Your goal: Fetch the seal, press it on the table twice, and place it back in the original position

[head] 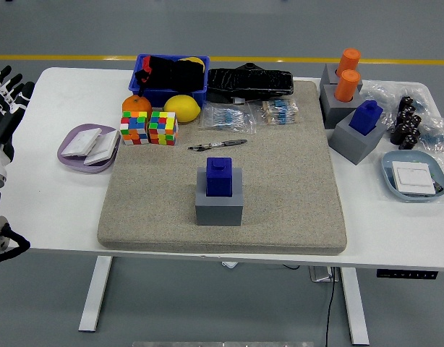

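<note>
A blue seal (219, 176) stands upright in a grey block holder (219, 199) in the middle of the tan mat (294, 202). A second blue seal (366, 116) sits in another grey holder (356, 139) at the right. My left hand (5, 108) is at the far left edge, well away from the seal, with its fingers spread and holding nothing. My right hand is out of view.
A pen (218, 145) lies behind the seal. Two colour cubes (150, 127), an orange (136, 105), a lemon (182, 108) and a blue bin (169, 78) stand at the back left. A purple plate (88, 148) sits left; orange cylinders (347, 75) and a blue dish (413, 176) sit right.
</note>
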Robot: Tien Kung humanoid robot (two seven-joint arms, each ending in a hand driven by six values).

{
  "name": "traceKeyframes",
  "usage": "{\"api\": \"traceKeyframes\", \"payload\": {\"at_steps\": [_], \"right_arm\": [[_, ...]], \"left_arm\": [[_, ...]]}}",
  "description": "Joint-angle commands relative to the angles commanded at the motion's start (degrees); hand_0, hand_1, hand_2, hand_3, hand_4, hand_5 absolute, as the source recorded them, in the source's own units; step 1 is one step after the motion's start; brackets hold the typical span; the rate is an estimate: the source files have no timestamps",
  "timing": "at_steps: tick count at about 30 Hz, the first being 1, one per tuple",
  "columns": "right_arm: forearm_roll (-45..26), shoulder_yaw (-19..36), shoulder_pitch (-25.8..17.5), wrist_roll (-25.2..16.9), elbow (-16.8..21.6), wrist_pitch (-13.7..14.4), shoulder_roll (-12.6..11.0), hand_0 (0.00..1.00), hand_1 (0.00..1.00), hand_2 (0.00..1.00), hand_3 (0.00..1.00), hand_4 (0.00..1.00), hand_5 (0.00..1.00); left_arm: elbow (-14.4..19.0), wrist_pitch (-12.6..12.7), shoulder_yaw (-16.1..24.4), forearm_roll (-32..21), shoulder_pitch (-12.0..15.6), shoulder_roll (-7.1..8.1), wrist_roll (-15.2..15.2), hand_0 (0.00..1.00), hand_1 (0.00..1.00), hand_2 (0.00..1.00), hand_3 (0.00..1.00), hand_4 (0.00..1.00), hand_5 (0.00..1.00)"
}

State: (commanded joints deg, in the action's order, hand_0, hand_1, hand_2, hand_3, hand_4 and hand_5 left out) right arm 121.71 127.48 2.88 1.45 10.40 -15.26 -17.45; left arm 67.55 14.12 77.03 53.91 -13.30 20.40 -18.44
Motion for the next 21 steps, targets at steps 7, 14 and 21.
{"api": "traceKeyframes", "payload": {"at_steps": [7, 14, 21], "right_arm": [[0.2, 0.0, 0.0, -0.1, -0.1, 0.1, -0.1, 0.784, 0.682, 0.661, 0.614, 0.778, 0.448], [-1.1, -1.3, 0.9, -0.3, 0.2, -0.1, -0.6, 0.784, 0.682, 0.661, 0.615, 0.777, 0.448], [-0.7, -0.8, 0.9, -0.4, 0.1, 0.0, -1.1, 0.783, 0.681, 0.661, 0.614, 0.775, 0.447]], "left_arm": [[0.4, 0.0, 0.0, 0.2, -0.5, -0.08, 0.0, 0.878, 0.92, 0.903, 0.946, 0.953, 0.58], [0.8, 0.0, 0.7, 0.3, 0.1, 0.19, 0.2, 0.878, 0.92, 0.903, 0.946, 0.952, 0.577], [1.0, 0.0, 0.7, 0.3, -0.9, 0.53, 0.4, 0.878, 0.921, 0.902, 0.946, 0.952, 0.576]]}}
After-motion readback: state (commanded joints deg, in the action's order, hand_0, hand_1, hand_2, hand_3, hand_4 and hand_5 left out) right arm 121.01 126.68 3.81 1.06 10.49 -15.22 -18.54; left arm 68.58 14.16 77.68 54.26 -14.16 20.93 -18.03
